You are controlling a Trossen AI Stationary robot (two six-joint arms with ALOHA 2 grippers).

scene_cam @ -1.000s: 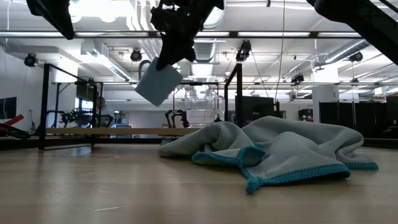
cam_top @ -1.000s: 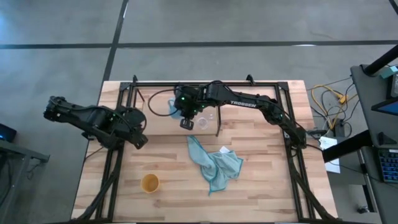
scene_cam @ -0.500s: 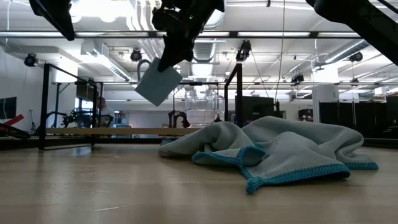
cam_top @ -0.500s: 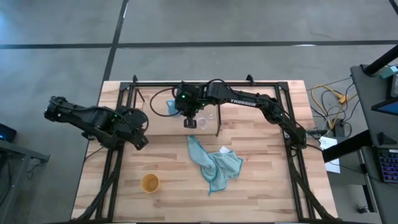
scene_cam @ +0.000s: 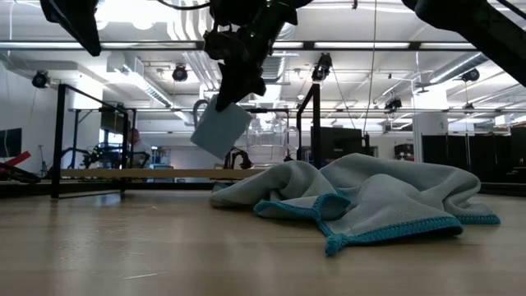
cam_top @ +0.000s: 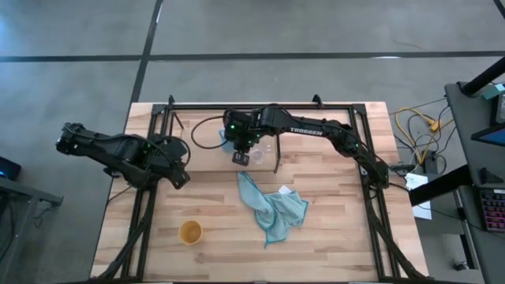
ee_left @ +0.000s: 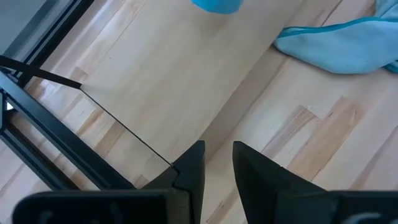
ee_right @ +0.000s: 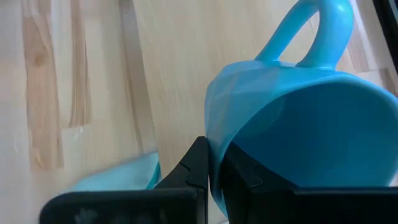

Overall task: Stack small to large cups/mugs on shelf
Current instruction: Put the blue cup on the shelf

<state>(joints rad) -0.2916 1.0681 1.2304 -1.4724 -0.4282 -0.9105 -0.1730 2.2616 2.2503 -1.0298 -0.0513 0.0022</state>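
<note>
My right gripper [cam_top: 241, 155] is shut on the light blue mug [scene_cam: 220, 127], which it holds tilted in the air over the low wooden shelf [cam_top: 202, 159]. The clear glass cup [cam_top: 267, 147] stands on the shelf beside the mug, next to the black divider rod [cam_top: 276, 155]. The yellow-orange cup [cam_top: 190, 232] stands upright on the tabletop near the front left. My left gripper [cam_top: 178, 177] hovers at the shelf's left end, open by a narrow gap and empty. My right gripper pinches the mug's wall at the rim [ee_right: 214, 152], one finger inside the mug and one outside, to one side of the handle [ee_right: 311, 31]. The fingers come from above, pointing down. The mug hangs tilted below them, clear of the shelf.
A crumpled light blue cloth [cam_top: 272, 207] lies on the tabletop in front of the shelf. The black metal frame [cam_top: 158, 126] runs around the table's back and sides. Bare wood lies between the yellow cup and the cloth.
My right gripper has gone down toward the shelf and a little toward the glass cup, carrying the blue mug, which stays tilted and clear of the board.
</note>
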